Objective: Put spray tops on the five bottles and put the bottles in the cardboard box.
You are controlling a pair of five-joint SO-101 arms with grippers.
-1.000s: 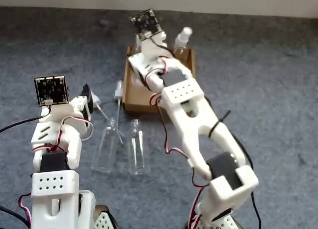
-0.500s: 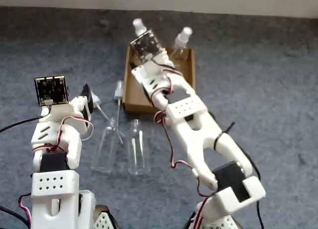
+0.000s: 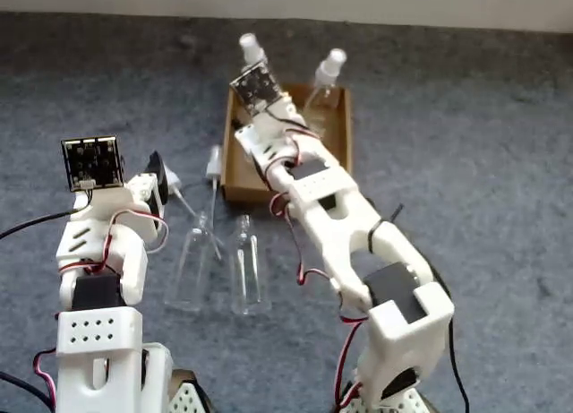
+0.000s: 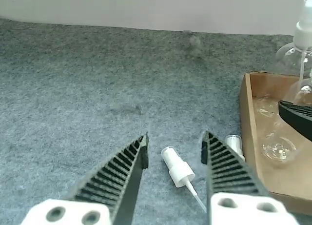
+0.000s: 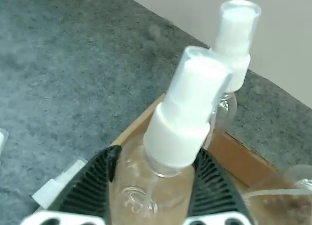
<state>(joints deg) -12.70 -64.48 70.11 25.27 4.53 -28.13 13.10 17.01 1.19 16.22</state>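
**Cardboard box part filled, two bottles bare**

Grey counter (image 3: 466, 162) carries the cardboard box (image 3: 235, 182) toward its far edge, about midway along. The right arm stretches over the box. The right tool (image 5: 157, 159) is closed around a clear capped bottle (image 5: 183, 122) at the box's far left corner. Whether that bottle's base rests on the box floor is hidden. A second capped bottle (image 5: 235, 39) stands just behind it, and a third bottle (image 5: 292, 191) shows in the box beside them.

The likeliest slip is at the release. These bottles look tall and light, so one let go above the floor or leaning on the wall could topple over the rim or knock its neighbour down. Fingers drawn back carelessly could also drag it along.

Mid-counter, between the arms, the bare bottles (image 3: 246, 268) lie side by side with their necks toward the box. The left tool (image 4: 175, 135) hangs open above a loose spray top (image 4: 177, 169). Its thin tube runs toward those necks, and a grip on the tube could bend it. Another spray top (image 4: 235, 144) lies just beside the box's left wall, which would crowd a grasp there. The right arm over the box leaves the box's left side open to the left arm.
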